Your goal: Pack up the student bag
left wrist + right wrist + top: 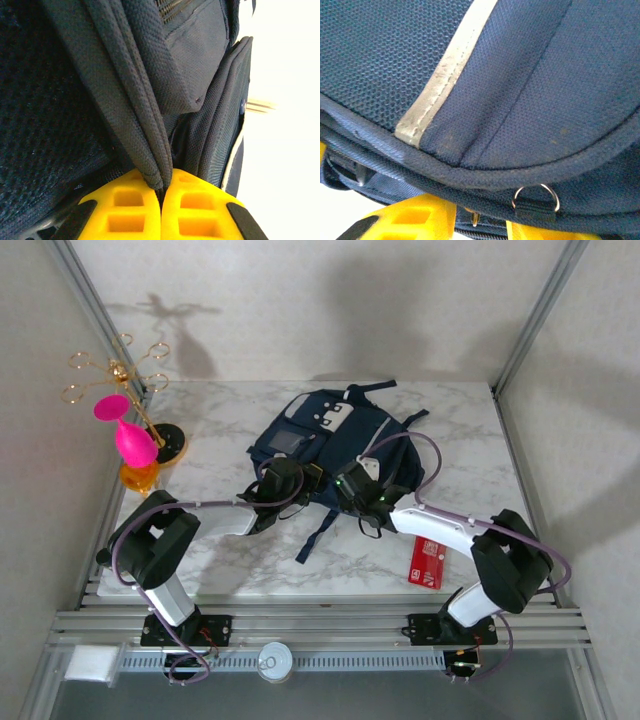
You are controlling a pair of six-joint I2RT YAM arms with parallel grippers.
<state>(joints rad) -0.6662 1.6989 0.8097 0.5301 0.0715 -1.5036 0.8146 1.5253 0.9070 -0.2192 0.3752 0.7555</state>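
The student bag (330,440), a navy-blue backpack with white patches near its top, lies on the marble table with its dark straps trailing toward me. My left gripper (283,480) is at the bag's near left edge. In the left wrist view its yellow fingers (162,182) are shut on a fold of the bag's fabric (125,90). My right gripper (352,485) is at the bag's near edge. In the right wrist view its jaws (481,220) stand apart under the bag's piped edge (520,75), with a small zipper pull (474,218) in the gap and a metal ring (536,197) just above.
A red card-like pack (427,563) lies on the table beside the right arm. A gold wire stand with a black base, beside a pink item (125,430) and an orange item (140,477), stands at the left edge. Metal frame posts rise at the back corners.
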